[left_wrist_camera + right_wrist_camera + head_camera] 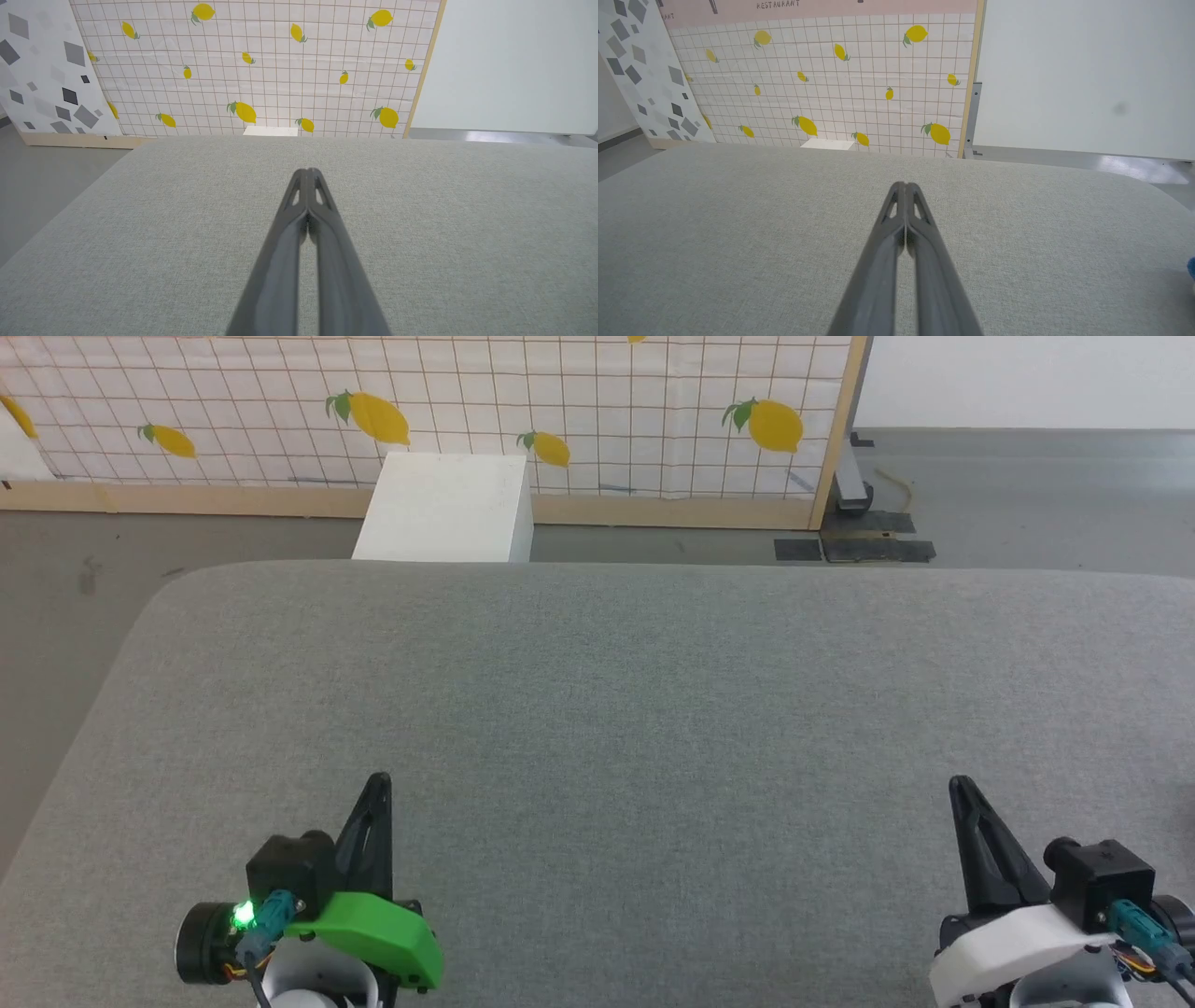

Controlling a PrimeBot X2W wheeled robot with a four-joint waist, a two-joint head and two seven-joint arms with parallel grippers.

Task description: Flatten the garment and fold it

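Observation:
My left gripper (378,784) rests shut at the lower left of the head view, over the grey fabric surface (607,728), with nothing between its fingers. In its wrist view the left gripper (307,171) shows both fingers pressed together. At the lower right my right gripper (960,787) is shut and holds nothing; the right gripper (905,185) points along the grey surface in its own wrist view. A small bright blue patch, probably the garment (1191,268), peeks in at the right edge of the right wrist view. The rest of it is out of view.
Beyond the surface's far edge stands a white box (446,509) on the grey floor. Behind it rises a lemon-print grid panel (597,411) with a wooden frame. The grey surface's rounded left corner (177,588) drops to the floor.

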